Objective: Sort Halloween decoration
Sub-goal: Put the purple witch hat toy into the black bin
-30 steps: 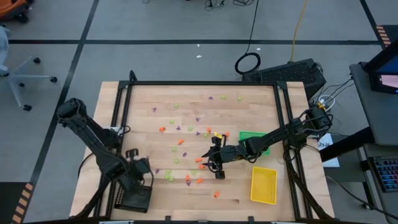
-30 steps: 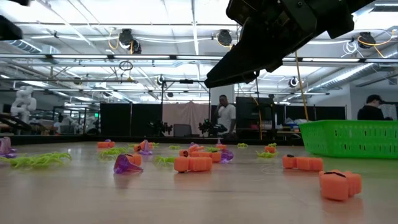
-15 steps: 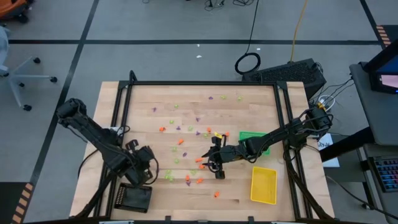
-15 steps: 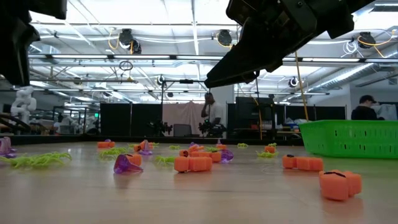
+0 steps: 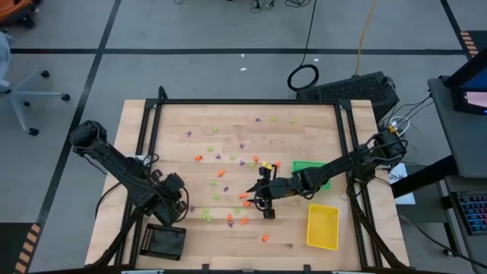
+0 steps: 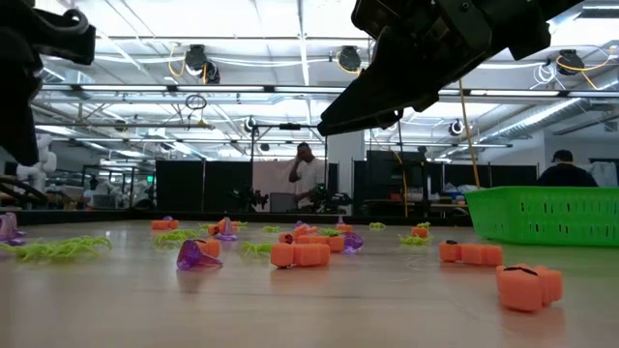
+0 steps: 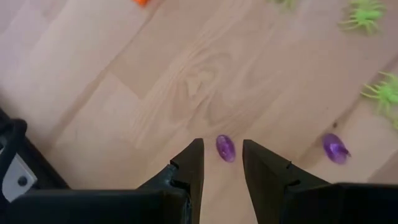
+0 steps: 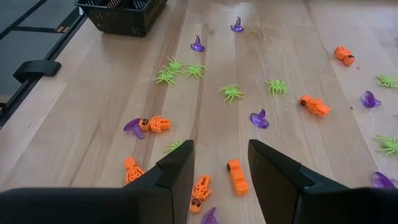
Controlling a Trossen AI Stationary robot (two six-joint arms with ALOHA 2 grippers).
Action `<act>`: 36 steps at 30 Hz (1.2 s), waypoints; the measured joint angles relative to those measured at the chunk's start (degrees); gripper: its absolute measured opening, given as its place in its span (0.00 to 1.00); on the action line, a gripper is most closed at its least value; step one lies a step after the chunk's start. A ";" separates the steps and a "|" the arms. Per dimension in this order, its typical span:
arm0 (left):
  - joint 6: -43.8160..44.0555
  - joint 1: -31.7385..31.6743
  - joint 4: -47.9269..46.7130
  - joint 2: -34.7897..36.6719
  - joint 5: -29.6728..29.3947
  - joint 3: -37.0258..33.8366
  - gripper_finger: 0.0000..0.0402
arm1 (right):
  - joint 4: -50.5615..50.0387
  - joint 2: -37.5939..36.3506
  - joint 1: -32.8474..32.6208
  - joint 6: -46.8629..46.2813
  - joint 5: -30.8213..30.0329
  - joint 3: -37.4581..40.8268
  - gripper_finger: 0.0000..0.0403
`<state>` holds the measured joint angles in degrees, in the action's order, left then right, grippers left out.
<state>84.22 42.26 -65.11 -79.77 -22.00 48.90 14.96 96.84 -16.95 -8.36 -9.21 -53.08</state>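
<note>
The Halloween decoration, small orange, purple and lime green trinkets (image 5: pixel 228 179), lies scattered over the wooden table. In the left wrist view my left gripper (image 7: pixel 222 144) hangs open above the near left part of the table. A purple trinket (image 7: pixel 225 149) lies on the wood in line with the gap between its fingers, and a second one (image 7: pixel 336 149) lies beside it. My right gripper (image 8: pixel 220 144) is open above the table's middle, over orange trinkets (image 8: pixel 236 177). In the high view the left gripper (image 5: pixel 179 202) is beyond the black tray, and the right gripper (image 5: pixel 259 199) is near the green tray.
A black tray (image 5: pixel 163 242) sits at the near left corner, a green tray (image 5: pixel 313 172) at the right and a yellow tray (image 5: pixel 322 226) in front of it. A black frame (image 5: pixel 247 102) borders the table. People stand in the room behind (image 6: pixel 308 179).
My left gripper has moved from over the black tray toward the far edge and the table's middle, sinking a little and rolling about its own axis. Its fingers keep the same gap. The right arm has kept still.
</note>
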 joint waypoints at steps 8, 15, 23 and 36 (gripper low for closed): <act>5.04 -0.02 0.28 0.02 0.70 -0.02 0.33 | 0.20 0.00 0.00 0.02 -0.02 0.00 0.34; 6.89 -0.02 0.32 0.00 -0.28 -0.02 0.39 | 0.20 0.00 0.00 0.02 -0.02 0.00 0.34; 8.20 0.14 3.73 -0.15 -0.24 -3.52 0.39 | 0.20 0.00 0.00 0.02 -0.02 0.00 0.34; 8.31 0.14 10.71 -0.17 2.05 -9.17 0.39 | 0.17 0.00 0.00 0.04 -0.04 0.00 0.34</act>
<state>92.53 42.39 -54.41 -79.94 -19.95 39.73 15.14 96.84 -16.95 -8.32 -9.26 -53.08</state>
